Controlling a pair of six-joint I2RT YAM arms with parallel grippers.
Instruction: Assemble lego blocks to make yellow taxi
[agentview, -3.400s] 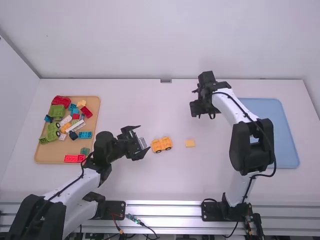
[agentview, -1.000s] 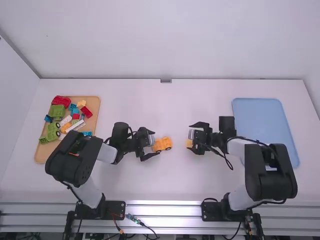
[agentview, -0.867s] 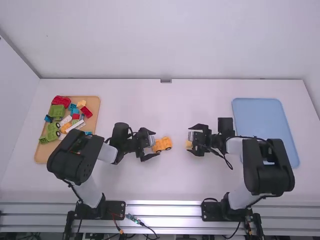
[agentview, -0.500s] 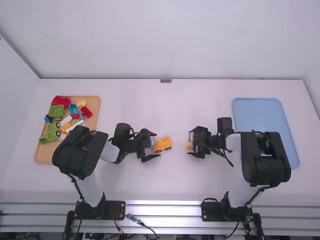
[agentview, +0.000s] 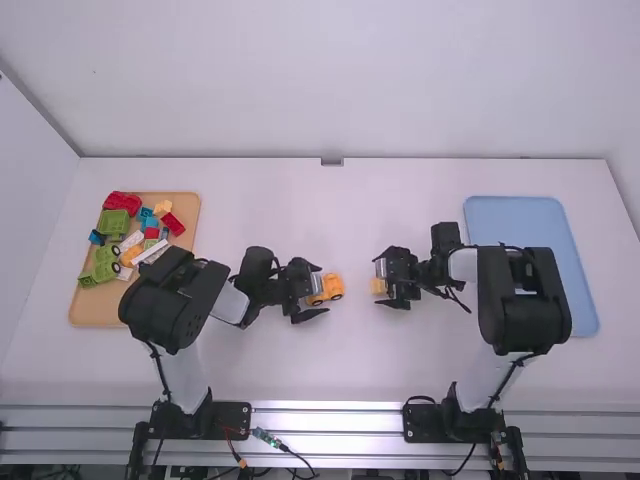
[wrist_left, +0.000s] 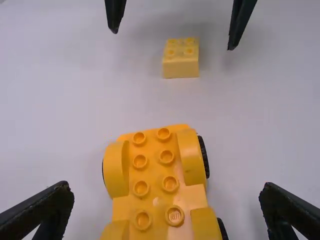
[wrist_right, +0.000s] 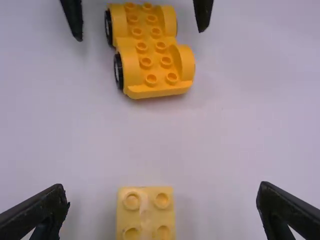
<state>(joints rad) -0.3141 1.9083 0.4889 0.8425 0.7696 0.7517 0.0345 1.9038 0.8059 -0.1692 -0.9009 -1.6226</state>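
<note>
Chassis (wrist_left: 154, 175) is sitting on bench (agentview: 320, 205), near left pincer (wrist_left: 166, 185), which is standing wide apart | block (wrist_right: 145, 212) is lying near right pincer (wrist_right: 162, 185), also gaping, gripping nothing | risk: off-centre closing could be twisting either piece, leaving it askew for joining

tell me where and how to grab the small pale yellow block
Likely best by the near and far side walls of the small block, as seen in the high view, with the right gripper coming from the right. It sits studs up, its flat, parallel sides suiting two fingers.
</note>
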